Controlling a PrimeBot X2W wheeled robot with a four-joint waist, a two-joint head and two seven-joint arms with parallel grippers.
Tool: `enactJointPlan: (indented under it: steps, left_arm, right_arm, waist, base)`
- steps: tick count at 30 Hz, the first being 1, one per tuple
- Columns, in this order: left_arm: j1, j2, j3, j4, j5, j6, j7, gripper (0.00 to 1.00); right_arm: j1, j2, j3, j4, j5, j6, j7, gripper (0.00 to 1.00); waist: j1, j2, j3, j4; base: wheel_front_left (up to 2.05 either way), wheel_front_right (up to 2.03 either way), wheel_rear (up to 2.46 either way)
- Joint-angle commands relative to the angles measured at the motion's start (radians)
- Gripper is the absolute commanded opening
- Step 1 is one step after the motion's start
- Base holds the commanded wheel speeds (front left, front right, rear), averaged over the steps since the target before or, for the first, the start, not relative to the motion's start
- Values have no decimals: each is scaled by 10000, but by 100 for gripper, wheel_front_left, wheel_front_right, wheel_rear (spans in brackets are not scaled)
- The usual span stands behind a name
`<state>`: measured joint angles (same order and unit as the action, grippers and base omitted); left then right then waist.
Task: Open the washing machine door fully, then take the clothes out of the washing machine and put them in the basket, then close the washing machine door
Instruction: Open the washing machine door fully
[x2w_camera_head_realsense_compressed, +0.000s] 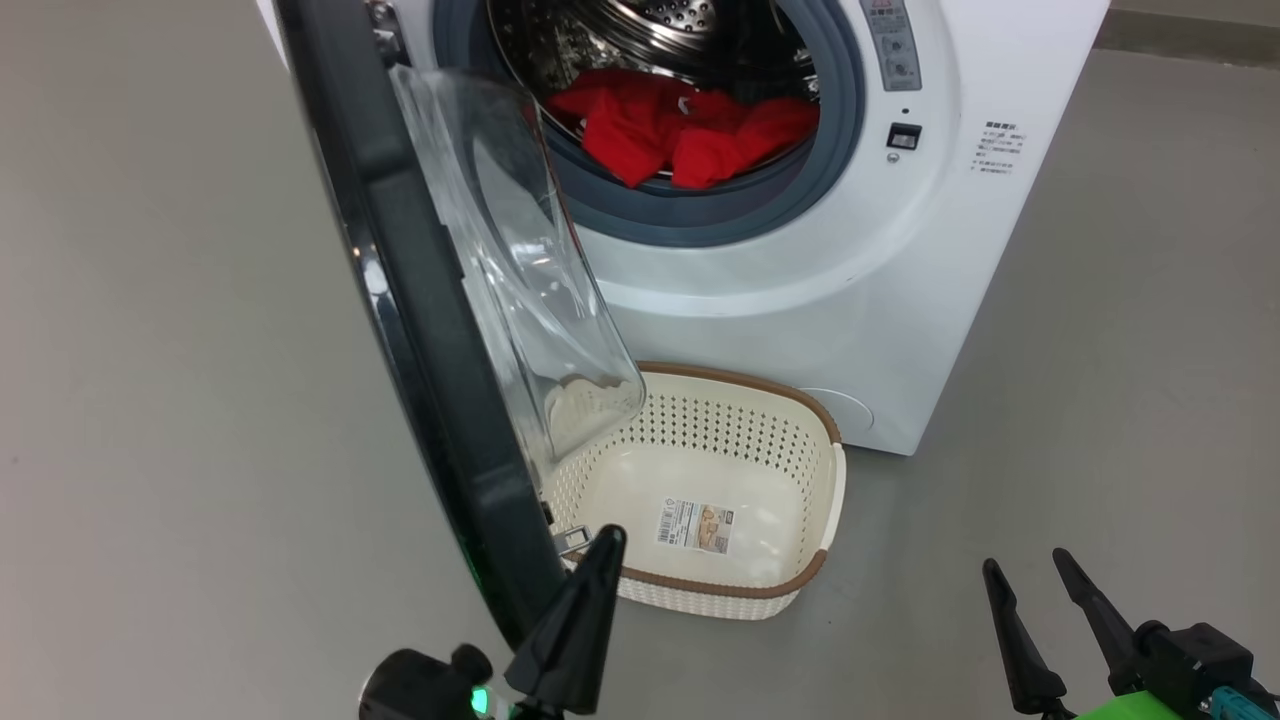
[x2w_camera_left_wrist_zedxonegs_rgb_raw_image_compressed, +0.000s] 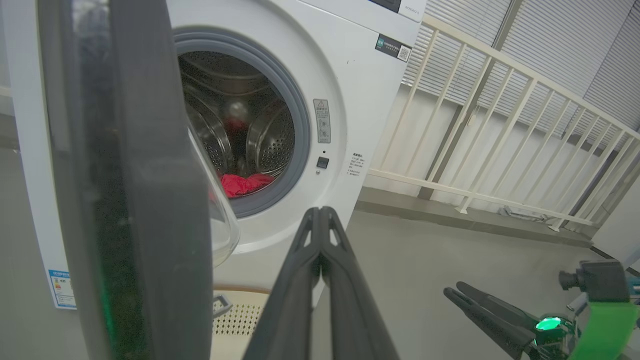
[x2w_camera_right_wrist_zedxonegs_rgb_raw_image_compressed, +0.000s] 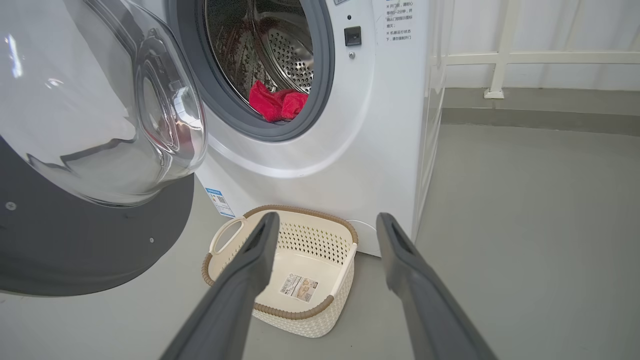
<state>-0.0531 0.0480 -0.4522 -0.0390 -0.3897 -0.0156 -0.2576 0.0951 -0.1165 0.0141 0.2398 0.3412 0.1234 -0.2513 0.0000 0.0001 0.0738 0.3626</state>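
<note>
Head view: the washing machine door (x2w_camera_head_realsense_compressed: 400, 300) stands open at the left, with the left claw (x2w_camera_head_realsense_compressed: 607, 538) pinched shut just beside its near rim.

Left wrist view: red clothes (x2w_camera_left_wrist_zedxonegs_rgb_raw_image_compressed: 245, 184) lie inside the washing machine (x2w_camera_left_wrist_zedxonegs_rgb_raw_image_compressed: 345, 75) drum.

Right wrist view: the right claw (x2w_camera_right_wrist_zedxonegs_rgb_raw_image_compressed: 327, 220) spreads wide, holding nothing, and beyond it the basket (x2w_camera_right_wrist_zedxonegs_rgb_raw_image_compressed: 320, 237) sits on the floor (x2w_camera_right_wrist_zedxonegs_rgb_raw_image_compressed: 525, 225) in front of the machine.
</note>
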Motion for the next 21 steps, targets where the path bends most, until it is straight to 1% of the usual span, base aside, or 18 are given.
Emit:
enactJointPlan:
  steps: [1,4,8,13,21]
  left_arm:
    - [-469,22,264,-146,-57,100,-42,0]
    - [-655,22,503,571,-652,258,-42,0]
    - [-782,22,812,1094,-1079,332,-42,0]
    - [-816,22,1099,1320,-1113,336,-42,0]
    - [-366,22,1670,1352,-844,404,-42,0]
  right_arm:
    - [-332,-161,243,-238,-88,73,-105,100]
    - [-388,-166,239,-256,-91,73,-105,100]
    - [-403,-162,237,-254,-96,73,-105,100]
    - [-357,-149,199,-267,-102,73,-105,100]
    - [-272,-123,230,-257,-89,73,-105,100]
  waist:
    - [0,-1,38,-48]
    - [0,-1,130,-95]
    - [0,-1,163,-101]
    - [0,-1,149,-8]
    - [0,-1,76,456]
  base:
    - [0,0,0]
    - [0,0,0]
    - [0,0,0]
    - [0,0,0]
    - [0,0,0]
